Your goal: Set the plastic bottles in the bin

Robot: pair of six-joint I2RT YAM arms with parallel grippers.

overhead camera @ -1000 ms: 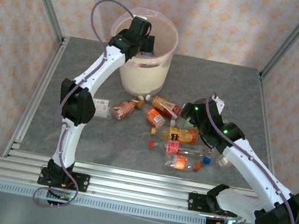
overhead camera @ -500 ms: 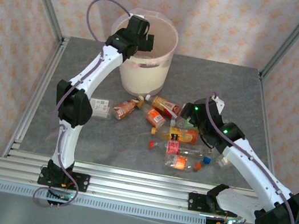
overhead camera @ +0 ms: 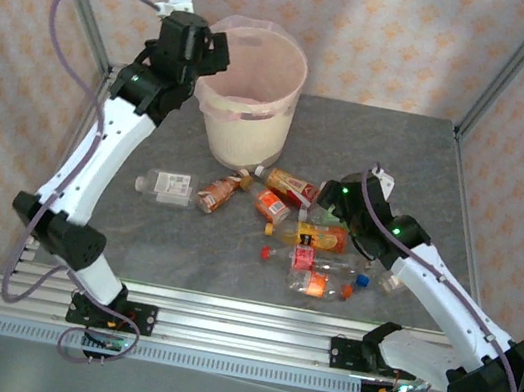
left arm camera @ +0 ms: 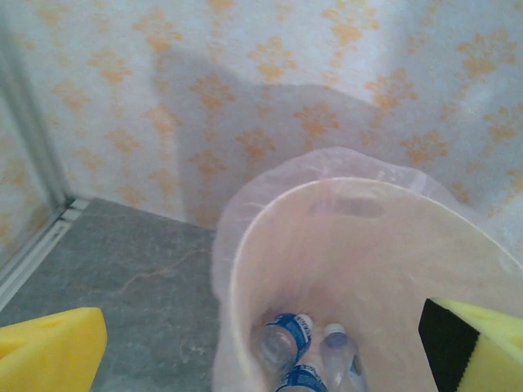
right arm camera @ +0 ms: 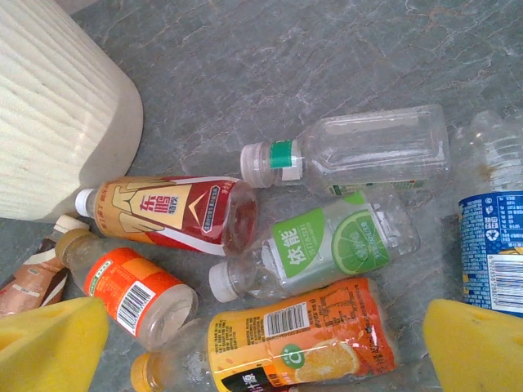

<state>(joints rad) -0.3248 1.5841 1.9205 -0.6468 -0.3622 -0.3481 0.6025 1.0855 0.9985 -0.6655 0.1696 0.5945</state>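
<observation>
Cream-white, pink-lined round plastic bin is overlooked by the left gripper, spread wide and empty; the right gripper is held wide above scattered clear plastic bottles.

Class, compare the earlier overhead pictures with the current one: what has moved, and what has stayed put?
The left gripper, open, has drawn back from above the bin to its left side. Its elbow has swung out left, uncovering a clear bottle. No grasp or release shows. The right gripper, the bin and the other bottles stayed put.
</observation>
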